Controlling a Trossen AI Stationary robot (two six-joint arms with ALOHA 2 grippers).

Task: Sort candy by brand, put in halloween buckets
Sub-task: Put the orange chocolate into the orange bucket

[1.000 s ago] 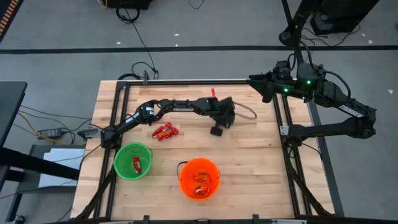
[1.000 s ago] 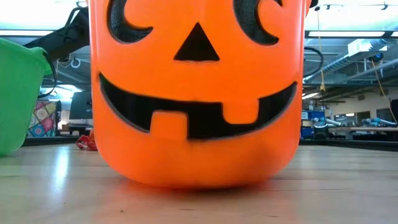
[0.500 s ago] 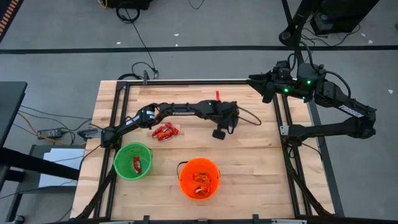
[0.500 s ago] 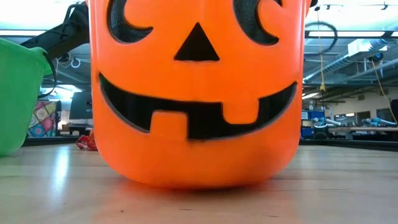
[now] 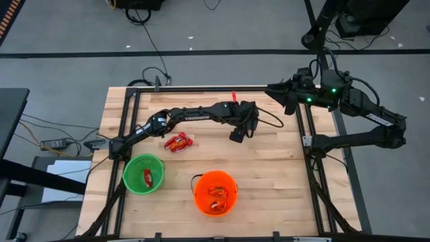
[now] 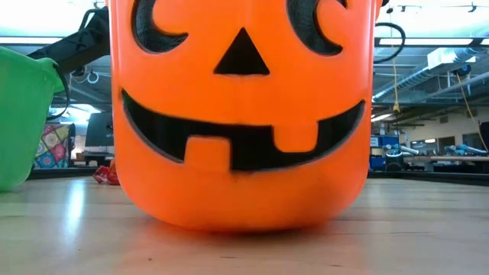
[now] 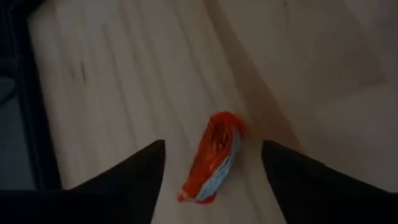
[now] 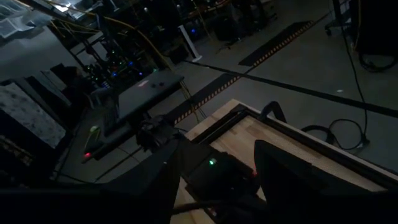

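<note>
An orange-and-white candy [image 7: 211, 158] lies on the bare wood near the table's far edge; my left gripper hides it in the high view [image 5: 234, 96]. My left gripper [image 7: 212, 144] is open over it, one finger on either side, not touching; the high view shows the gripper at the far middle [image 5: 236, 105]. A small pile of red candy [image 5: 178, 142] lies left of centre. The green bucket [image 5: 143, 174] holds a red piece [image 5: 148, 177]. The orange bucket [image 5: 215, 192] holds orange pieces [image 5: 217, 193]. My right gripper [image 5: 271, 86] is open and empty at the far right.
A dark metal frame [image 5: 201, 88] runs along the table's far edge, just behind the candy. In the low view the orange bucket [image 6: 243, 114] fills most of the picture, with the green bucket [image 6: 23, 114] at the left. Bare wood lies right of the orange bucket [image 5: 275, 168].
My left gripper has risen a little and opened above the single candy. The buckets and the red pile have stayed in place.
</note>
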